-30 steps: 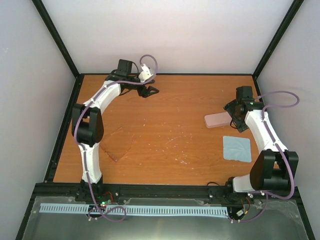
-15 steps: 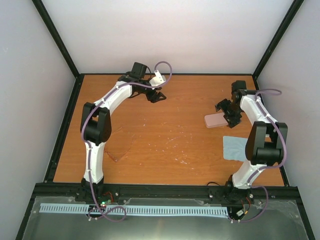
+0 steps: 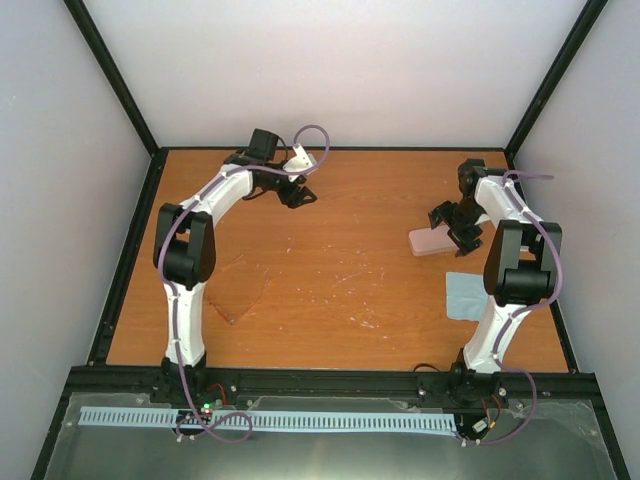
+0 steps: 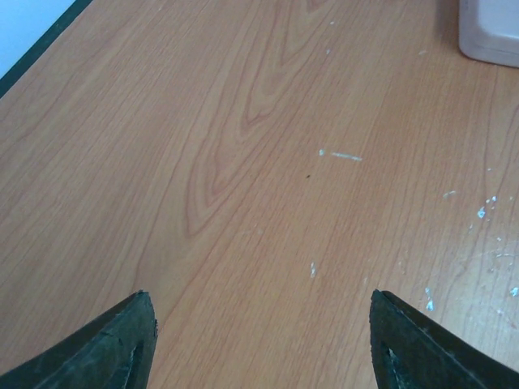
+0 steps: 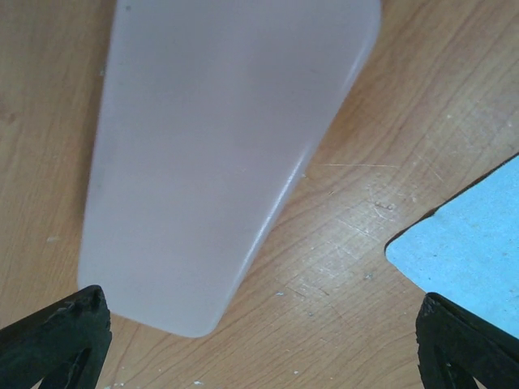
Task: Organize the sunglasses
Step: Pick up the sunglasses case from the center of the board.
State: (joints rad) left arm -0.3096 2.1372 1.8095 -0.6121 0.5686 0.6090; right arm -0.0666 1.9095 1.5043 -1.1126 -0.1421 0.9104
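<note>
Two spread claws, left claw and right claw; sunglasses case plain to see, long axis left to right.

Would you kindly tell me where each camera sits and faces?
Top external: high at the near edge, looking down on the table; left arm and right arm show whole.
Left wrist: on the left arm, facing bare wood, case corner at top right; left fingers show below.
Right wrist: on the right arm, looking down on the case, cloth at right; right fingers show below.
Shared: all three show the case.
</note>
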